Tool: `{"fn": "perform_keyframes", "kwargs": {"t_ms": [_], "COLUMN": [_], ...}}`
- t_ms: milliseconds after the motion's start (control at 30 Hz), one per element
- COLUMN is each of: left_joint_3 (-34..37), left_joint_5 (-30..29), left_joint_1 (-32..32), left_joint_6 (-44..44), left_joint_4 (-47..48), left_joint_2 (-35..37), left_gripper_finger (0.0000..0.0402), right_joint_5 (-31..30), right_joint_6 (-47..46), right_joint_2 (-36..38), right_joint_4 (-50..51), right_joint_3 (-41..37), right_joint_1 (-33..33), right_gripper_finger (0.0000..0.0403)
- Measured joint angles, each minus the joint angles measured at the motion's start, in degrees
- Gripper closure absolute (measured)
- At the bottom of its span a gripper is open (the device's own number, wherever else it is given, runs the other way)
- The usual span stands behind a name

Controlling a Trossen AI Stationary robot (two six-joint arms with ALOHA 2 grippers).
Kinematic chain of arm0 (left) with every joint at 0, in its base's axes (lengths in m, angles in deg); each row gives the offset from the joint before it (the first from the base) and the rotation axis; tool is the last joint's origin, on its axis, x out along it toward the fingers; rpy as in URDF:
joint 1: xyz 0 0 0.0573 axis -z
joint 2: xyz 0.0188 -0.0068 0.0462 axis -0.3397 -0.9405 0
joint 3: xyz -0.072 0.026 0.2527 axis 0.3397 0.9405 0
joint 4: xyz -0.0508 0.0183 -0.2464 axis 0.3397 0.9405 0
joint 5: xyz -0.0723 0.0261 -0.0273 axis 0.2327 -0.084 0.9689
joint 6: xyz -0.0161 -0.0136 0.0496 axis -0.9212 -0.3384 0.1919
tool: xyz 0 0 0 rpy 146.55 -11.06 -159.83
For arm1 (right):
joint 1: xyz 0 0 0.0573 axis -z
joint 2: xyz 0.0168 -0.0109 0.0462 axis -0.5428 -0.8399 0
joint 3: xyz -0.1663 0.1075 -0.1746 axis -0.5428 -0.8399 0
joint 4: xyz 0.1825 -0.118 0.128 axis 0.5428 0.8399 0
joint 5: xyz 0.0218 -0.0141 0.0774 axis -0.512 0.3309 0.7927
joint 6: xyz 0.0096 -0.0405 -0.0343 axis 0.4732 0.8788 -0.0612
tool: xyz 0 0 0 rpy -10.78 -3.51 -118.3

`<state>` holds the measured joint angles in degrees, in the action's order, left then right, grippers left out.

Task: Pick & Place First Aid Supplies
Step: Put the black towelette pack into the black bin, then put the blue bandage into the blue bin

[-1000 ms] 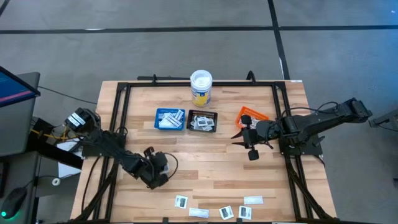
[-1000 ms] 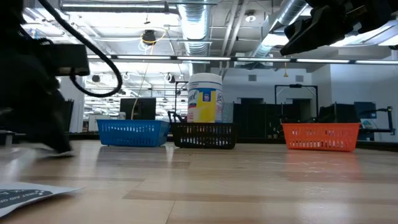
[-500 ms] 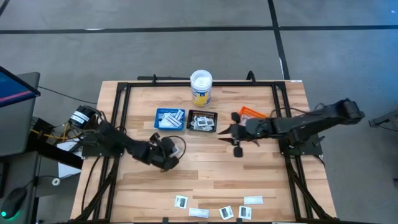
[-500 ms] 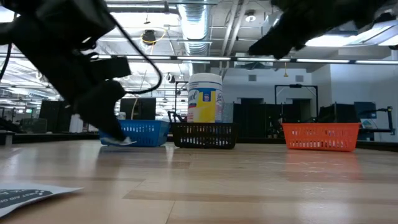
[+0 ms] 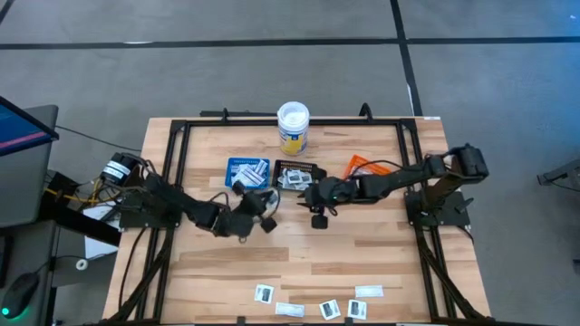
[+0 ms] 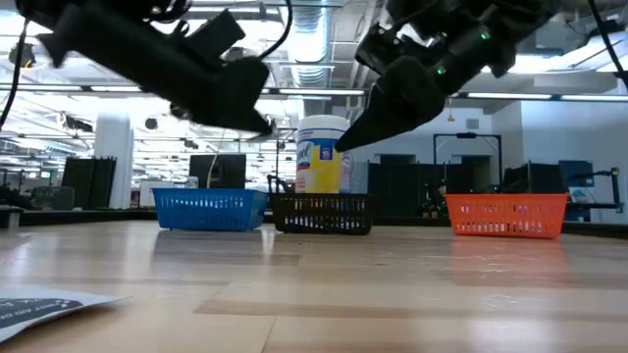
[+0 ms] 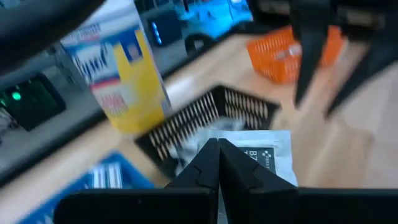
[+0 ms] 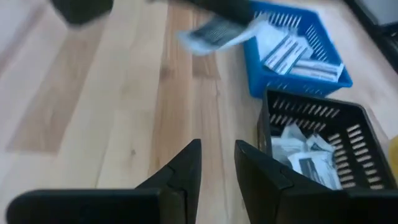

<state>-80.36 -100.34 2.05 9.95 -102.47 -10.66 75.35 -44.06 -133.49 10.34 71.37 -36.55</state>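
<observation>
Left gripper (image 5: 265, 210), pinching your squarish white packet (image 7: 261, 163), has come up beside the black tray (image 5: 296, 177); right gripper (image 5: 308, 192), fingers slightly apart and empty, has swung to that tray's edge.

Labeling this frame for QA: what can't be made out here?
- Print on the packet held by the left gripper: left wrist view, motion blur, fingers cover part.
- Contents of the orange tray: high view, right arm crosses it.
- Markings on packets at the table's front edge: high view, too small.
- Right gripper shows a gap, nothing visible between.
</observation>
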Motion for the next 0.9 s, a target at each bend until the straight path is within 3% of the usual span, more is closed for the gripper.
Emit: {"fn": "perform_keyframes", "kwargs": {"t_ms": [133, 333, 467, 600, 733, 900], "left_joint_3": [-0.1, -0.1, -0.1, -0.1, -0.1, -0.1], "left_joint_5": [4.1, 17.4, 25.5, 26.7, 31.9, 33.6], "left_joint_1": [-5.4, -17.0, -22.8, -25.8, -26.6, -25.9], "left_joint_6": [4.2, 4.1, 4.1, 4.0, 4.1, 4.1], "left_joint_4": [-5.5, -10.3, -12.4, -14.5, -16.3, -18.2], "left_joint_2": [0.0, -3.3, -7.2, -10.3, -11.6, -11.5], "left_gripper_finger": [0.0398, 0.0398, 0.0398, 0.0394, 0.0371, 0.0336], "right_joint_5": [-0.6, -3.1, -3.2, -3.1, -3.1, -2.8], "right_joint_6": [1.8, -1.8, -2.6, -2.2, -2.1, 1.2], "right_joint_2": [1.0, 5.3, 7.0, 7.1, 6.5, 7.0], "right_joint_4": [14.0, 28.6, 32.5, 34.3, 34.5, 34.7], "right_joint_3": [5.2, 8.6, 8.6, 8.5, 8.5, 8.5], "right_joint_1": [0.0, 0.0, -0.2, -0.9, -2.1, -5.9], "right_gripper_finger": [0.0313, 0.0313, 0.0313, 0.0313, 0.0313, 0.0313]}}
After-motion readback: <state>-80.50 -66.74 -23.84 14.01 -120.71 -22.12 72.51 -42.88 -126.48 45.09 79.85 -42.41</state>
